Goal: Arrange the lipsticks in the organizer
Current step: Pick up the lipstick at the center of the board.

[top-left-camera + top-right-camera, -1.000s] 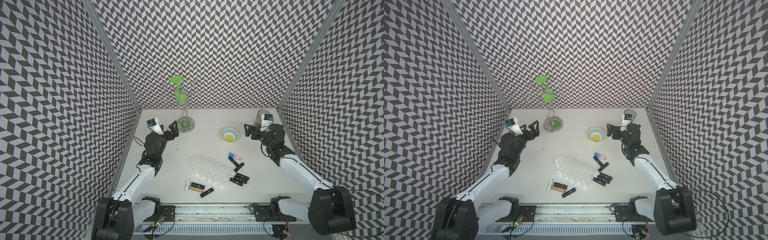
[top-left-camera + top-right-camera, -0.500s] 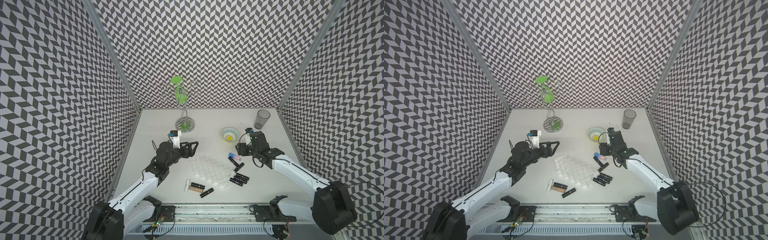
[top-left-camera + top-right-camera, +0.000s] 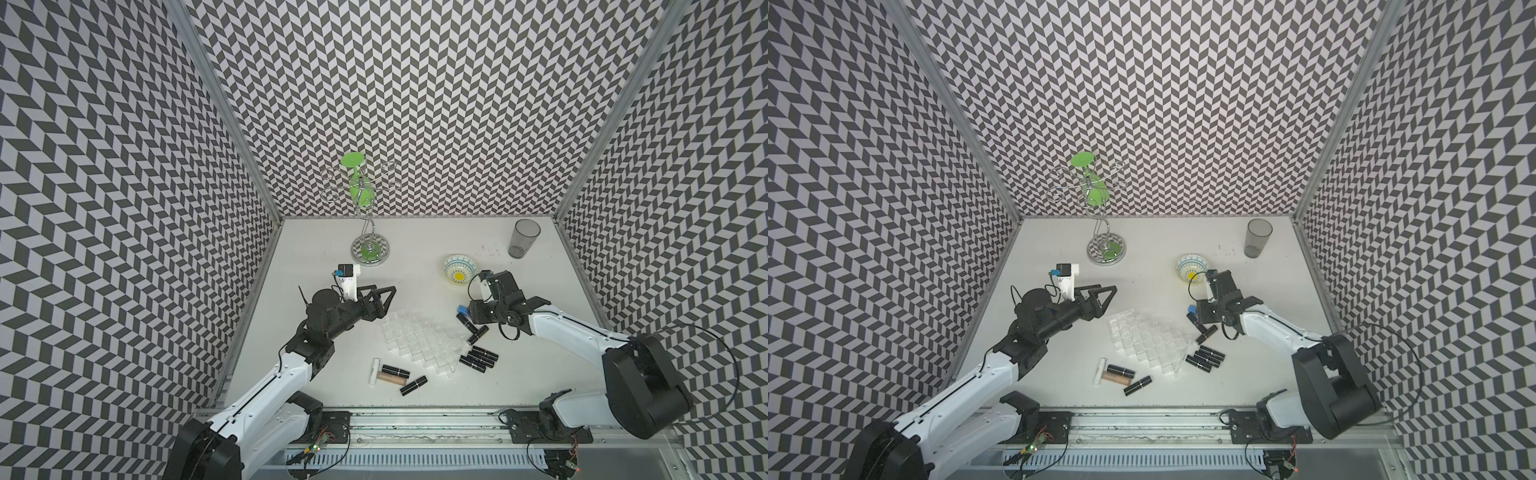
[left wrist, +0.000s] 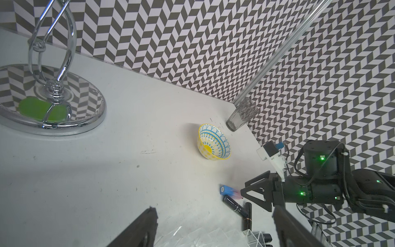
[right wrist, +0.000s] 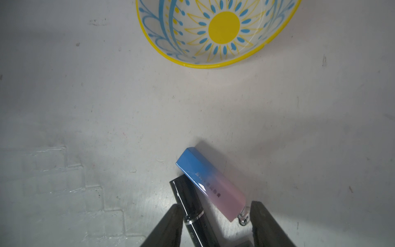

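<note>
White tabletop [image 5: 85, 96] | right jaws part-open — astride gradient lipstick [image 5: 210, 186] and black lipstick [image 5: 190, 205], neither clamped | left jaws wide, empty

Blue-to-pink lipstick [image 5: 210, 184] beside glossy black lipstick [image 5: 192, 209], near bowl [image 5: 192, 50] with yellow sun, blue petals; chevron walls [image 3: 415, 104] black-white.

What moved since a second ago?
Both arms swung in from the back. The left gripper hovers open by the organizer; the right gripper dropped over the blue-pink lipstick and a black lipstick, jaws narrowing. Nothing is lifted. The other lipsticks, organizer and bowl stayed put.
</note>
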